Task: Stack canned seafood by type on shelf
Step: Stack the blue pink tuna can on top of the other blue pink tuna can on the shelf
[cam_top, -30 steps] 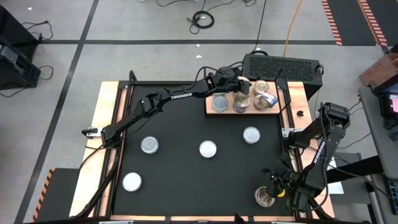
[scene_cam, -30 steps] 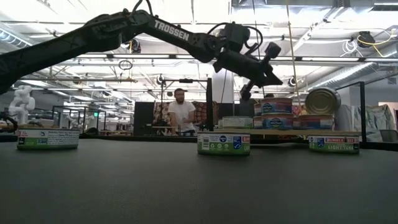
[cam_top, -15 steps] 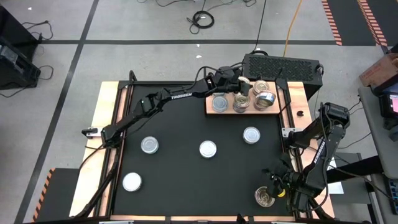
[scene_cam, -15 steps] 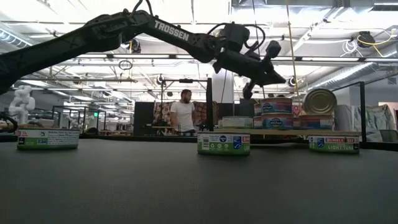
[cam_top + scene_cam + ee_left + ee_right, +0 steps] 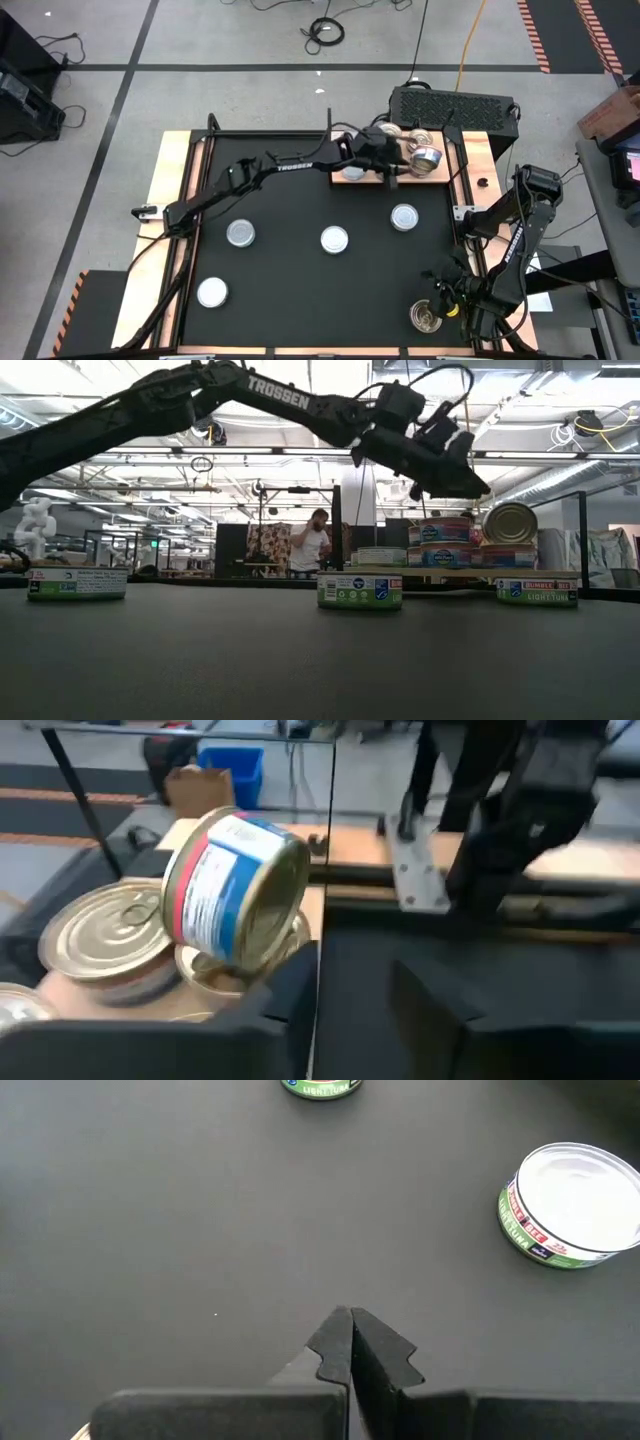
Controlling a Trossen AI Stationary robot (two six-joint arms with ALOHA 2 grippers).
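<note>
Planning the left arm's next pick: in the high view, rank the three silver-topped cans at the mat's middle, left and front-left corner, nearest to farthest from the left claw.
1. Middle can, centre of the black mat, nearest the left claw over the shelf.
2. Left can, mat's left part.
3. Front-left can, farthest.
</note>
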